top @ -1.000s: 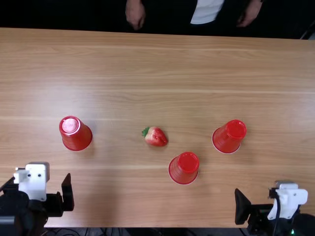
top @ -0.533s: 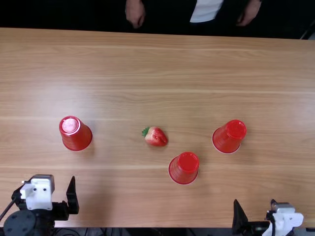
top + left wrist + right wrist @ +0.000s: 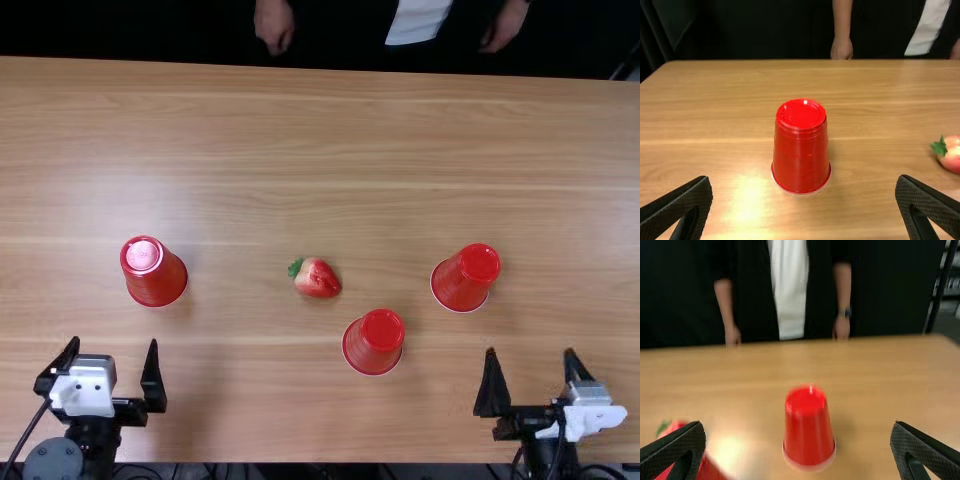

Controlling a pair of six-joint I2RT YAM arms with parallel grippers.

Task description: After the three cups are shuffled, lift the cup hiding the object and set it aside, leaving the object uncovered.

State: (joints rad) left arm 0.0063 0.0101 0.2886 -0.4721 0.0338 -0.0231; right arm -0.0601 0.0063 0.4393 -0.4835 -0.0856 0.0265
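Note:
Three red cups stand upside down on the wooden table (image 3: 320, 140): the left cup (image 3: 152, 271) (image 3: 800, 146), the middle cup (image 3: 374, 341) nearer the front edge, and the right cup (image 3: 466, 277) (image 3: 808, 426). A strawberry (image 3: 316, 277) (image 3: 949, 153) lies uncovered between the left and middle cups, just behind the middle one. My left gripper (image 3: 110, 368) (image 3: 800, 220) is open at the front edge, in front of the left cup. Open too, my right gripper (image 3: 530, 370) (image 3: 800, 455) sits at the front edge, in front of the right cup.
A person stands behind the far edge of the table, hands (image 3: 275, 35) hanging off it and touching nothing. Bare wood stretches across the far half and between the cups.
Both grippers have swung from side-on to facing straight forward over the front edge, each with two fingers now showing spread. Cups and strawberry have not moved.

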